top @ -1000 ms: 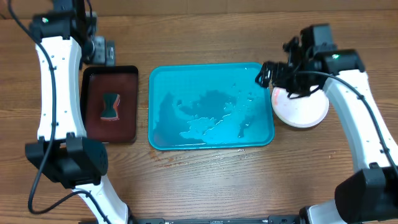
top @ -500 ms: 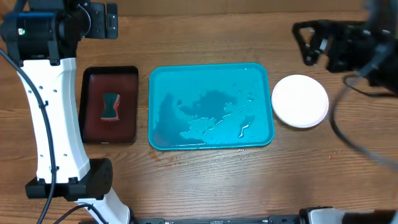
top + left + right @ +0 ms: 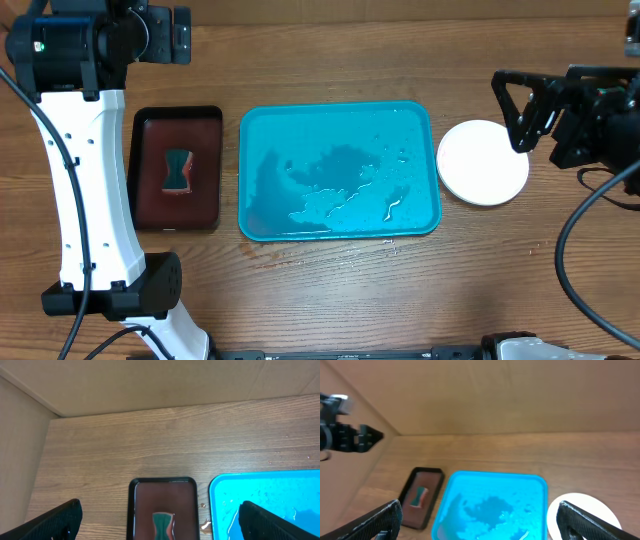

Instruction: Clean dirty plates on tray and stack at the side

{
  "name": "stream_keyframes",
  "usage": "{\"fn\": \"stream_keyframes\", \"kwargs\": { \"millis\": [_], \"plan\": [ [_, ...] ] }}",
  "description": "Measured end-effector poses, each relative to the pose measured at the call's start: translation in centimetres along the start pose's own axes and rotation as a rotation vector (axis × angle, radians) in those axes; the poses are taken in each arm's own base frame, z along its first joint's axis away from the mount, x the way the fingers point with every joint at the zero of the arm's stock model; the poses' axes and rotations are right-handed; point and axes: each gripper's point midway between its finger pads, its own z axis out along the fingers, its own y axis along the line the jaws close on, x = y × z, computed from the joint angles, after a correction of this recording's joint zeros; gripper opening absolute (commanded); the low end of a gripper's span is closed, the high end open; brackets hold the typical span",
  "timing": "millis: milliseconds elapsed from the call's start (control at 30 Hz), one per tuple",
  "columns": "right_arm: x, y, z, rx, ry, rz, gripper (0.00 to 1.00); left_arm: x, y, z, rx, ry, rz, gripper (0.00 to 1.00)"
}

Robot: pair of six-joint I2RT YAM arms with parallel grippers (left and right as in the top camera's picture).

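Observation:
The turquoise tray [image 3: 262, 125] lies mid-table, wet with puddles and with no plate on it. It also shows in the left wrist view [image 3: 270, 500] and the right wrist view [image 3: 470, 490]. A white plate [image 3: 483, 165] sits on the table just right of the tray, and shows in the right wrist view [image 3: 580, 507]. The light blue and yellow-green plates are not in view. My right gripper [image 3: 512, 108] is raised high above the plate's right side, open and empty [image 3: 477, 517]. My left gripper [image 3: 172, 35] is raised over the far left, open and empty [image 3: 160, 520].
A small black tray [image 3: 150, 125] with a dark red inside lies left of the turquoise tray and holds a green and red sponge [image 3: 178, 171]. Both show in the left wrist view, tray [image 3: 150, 495] and sponge [image 3: 162, 525]. Water drops lie on the wood by the turquoise tray's edges.
My right gripper left the white plate's left edge and rose up and to the right. My left gripper moved back toward the table's far edge. The plate stays put.

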Motion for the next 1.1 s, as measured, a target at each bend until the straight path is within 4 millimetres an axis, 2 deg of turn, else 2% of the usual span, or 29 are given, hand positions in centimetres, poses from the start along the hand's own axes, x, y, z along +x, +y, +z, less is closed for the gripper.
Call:
{"fn": "stream_keyframes", "kwargs": {
  "millis": [200,433,567,700,900,1000,1100],
  "plan": [
    [-0.2,-2.2,0.0,0.096,-0.013,0.020,1.00,0.0,0.0,0.0,0.000,0.000,0.000,1.00],
    [-1.9,-2.0,-1.2,0.097,-0.126,-0.041,1.00,0.0,0.0,0.0,0.000,0.000,0.000,1.00],
    [-1.7,-1.9,-1.8,0.095,-0.182,-0.095,1.00,0.0,0.0,0.0,0.000,0.000,0.000,1.00],
    [-0.5,-2.6,-1.6,0.102,-0.230,-0.126,1.00,0.0,0.0,0.0,0.000,0.000,0.000,1.00],
    [2.3,-5.5,-0.4,0.156,-0.336,-0.149,1.00,0.0,0.0,0.0,0.000,0.001,0.000,1.00],
    [5.1,-6.4,0.7,0.145,-0.426,-0.196,1.00,0.0,0.0,0.0,0.000,0.001,0.000,1.00],
    [7.0,-6.8,1.4,0.132,-0.507,-0.231,1.00,0.0,0.0,0.0,0.000,0.000,-0.002,1.00]
  ]
}}
